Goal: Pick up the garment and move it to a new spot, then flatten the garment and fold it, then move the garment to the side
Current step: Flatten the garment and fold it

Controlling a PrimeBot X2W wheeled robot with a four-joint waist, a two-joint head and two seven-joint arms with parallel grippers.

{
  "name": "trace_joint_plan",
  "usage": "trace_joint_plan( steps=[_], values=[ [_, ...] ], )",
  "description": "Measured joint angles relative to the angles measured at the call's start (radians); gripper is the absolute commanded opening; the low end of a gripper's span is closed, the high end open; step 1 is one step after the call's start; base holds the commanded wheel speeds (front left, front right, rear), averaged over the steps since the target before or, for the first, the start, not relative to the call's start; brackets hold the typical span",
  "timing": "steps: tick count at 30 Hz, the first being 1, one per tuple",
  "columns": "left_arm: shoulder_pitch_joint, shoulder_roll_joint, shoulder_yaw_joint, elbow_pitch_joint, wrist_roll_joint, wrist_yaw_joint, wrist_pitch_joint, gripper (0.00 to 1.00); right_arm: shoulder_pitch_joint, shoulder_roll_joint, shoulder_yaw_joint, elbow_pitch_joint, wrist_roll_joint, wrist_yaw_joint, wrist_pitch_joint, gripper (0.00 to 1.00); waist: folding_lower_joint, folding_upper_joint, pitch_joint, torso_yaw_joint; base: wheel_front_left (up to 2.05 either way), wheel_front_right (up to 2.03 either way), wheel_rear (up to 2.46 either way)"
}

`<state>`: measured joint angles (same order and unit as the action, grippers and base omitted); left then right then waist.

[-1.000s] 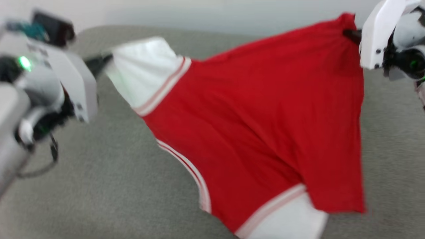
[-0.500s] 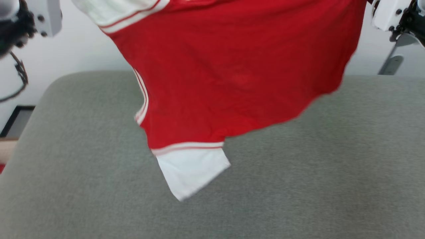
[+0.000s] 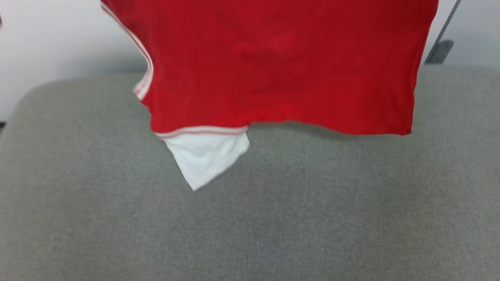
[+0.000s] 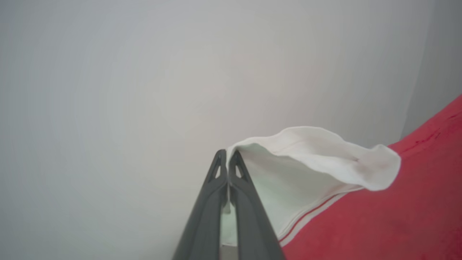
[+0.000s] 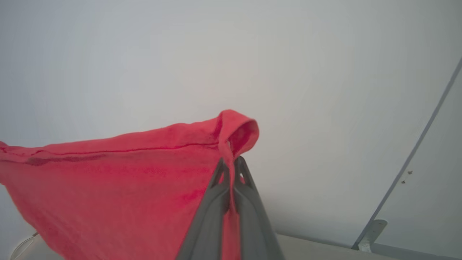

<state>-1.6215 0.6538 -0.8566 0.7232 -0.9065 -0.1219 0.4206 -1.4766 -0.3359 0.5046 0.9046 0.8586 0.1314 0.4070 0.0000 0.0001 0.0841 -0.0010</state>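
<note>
Progress is early, as we judge it: the garment [image 3: 273, 66] is off the grey padded surface [image 3: 250, 226] and hangs spread in the air above it. The pick-up looks done. Setting it down at a new spot, flattening it, folding it and moving it aside are all left.

We see the left gripper [image 4: 227, 156] with its jaws pressed together. The edge of a white sleeve [image 4: 306, 159] is pinched between them close to the tips. From that pinch the sleeve opens out to the right of the jaws, and the red body of the shirt runs on beyond its striped trim, lower and further right.

The right gripper [image 5: 231, 163] is likewise closed, clamped on a red corner of the cloth. A small loop of fabric bulges just above the tips. The rest of the shirt stretches away to the left of these jaws and drops beneath them. We take it, then, that the shirt is slung between the two pairs of jaws and falls below both.

In the head view its lower edge hangs free, and the second sleeve [image 3: 205, 156] dangles at the lower left corner. It appears clear of the padding, though we cannot be sure how close it comes.
</note>
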Motion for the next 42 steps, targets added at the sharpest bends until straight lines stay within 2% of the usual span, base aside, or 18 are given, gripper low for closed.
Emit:
trace_joint_plan(
  steps=[5,9,15,19,22,25,29,31,33,36,39,42],
  values=[
    [-0.102,-0.034,-0.015,0.058,0.050,-0.003,-0.072,0.00,-0.093,0.034,-0.017,0.062,-0.082,0.000,-0.085,0.00,0.0000,0.0000,0.089,-0.002,0.00,0.00,0.00],
    [-0.208,-0.061,-0.029,0.115,0.127,0.007,-0.178,0.00,-0.165,0.058,-0.022,0.116,-0.188,0.000,-0.239,0.00,0.0000,0.0000,0.171,-0.003,0.00,0.00,0.00],
    [-0.403,-0.108,-0.016,0.203,0.223,0.057,-0.398,0.00,-0.289,0.068,-0.041,0.222,-0.400,0.000,-0.544,0.00,0.0000,0.0000,0.299,-0.004,0.00,0.00,0.00],
    [-0.500,-0.142,0.009,0.244,0.244,0.064,-0.562,0.00,-0.360,0.066,-0.055,0.286,-0.547,0.000,-0.647,0.00,-0.0001,0.0000,0.383,-0.001,0.00,0.00,0.00],
    [-0.508,-0.165,0.022,0.272,0.238,0.049,-0.637,0.00,-0.370,0.071,-0.077,0.317,-0.628,0.000,-0.662,0.00,0.0000,0.0000,0.444,0.006,0.00,0.00,0.00],
    [-0.470,-0.175,0.037,0.299,0.220,0.037,-0.668,0.00,-0.353,0.083,-0.101,0.344,-0.671,0.000,-0.664,0.00,-0.0001,0.0000,0.499,0.016,0.00,0.00,0.00],
    [-0.344,-0.182,0.032,0.335,0.211,0.020,-0.678,0.00,-0.287,0.097,-0.113,0.370,-0.708,0.000,-0.648,0.00,0.0000,0.0000,0.557,0.035,0.00,0.00,0.00],
    [-0.244,-0.198,-0.001,0.358,0.204,0.002,-0.680,0.00,-0.228,0.110,-0.119,0.378,-0.702,0.000,-0.607,0.00,0.0000,0.0000,0.577,0.057,0.00,0.00,0.00],
    [-0.178,-0.210,-0.018,0.375,0.171,-0.003,-0.631,0.00,-0.188,0.123,-0.105,0.380,-0.698,0.000,-0.574,0.00,0.0000,0.0000,0.577,0.070,0.00,0.00,0.00],
    [-0.057,-0.208,-0.092,0.321,0.120,-0.007,-0.529,0.00,-0.117,0.139,-0.083,0.381,-0.657,0.000,-0.519,0.00,0.0000,0.0000,0.557,0.081,0.00,0.00,0.00],
    [0.054,-0.164,-0.161,0.231,0.060,-0.007,-0.455,0.00,-0.039,0.149,-0.041,0.365,-0.594,0.000,-0.466,0.00,0.0000,0.0000,0.524,0.090,0.00,0.00,0.00],
    [0.156,-0.093,-0.204,0.155,-0.010,-0.007,-0.389,0.00,0.057,0.149,0.001,0.308,-0.487,0.000,-0.395,0.00,0.0000,0.0000,0.481,0.094,0.00,0.00,0.00]
  ],
)
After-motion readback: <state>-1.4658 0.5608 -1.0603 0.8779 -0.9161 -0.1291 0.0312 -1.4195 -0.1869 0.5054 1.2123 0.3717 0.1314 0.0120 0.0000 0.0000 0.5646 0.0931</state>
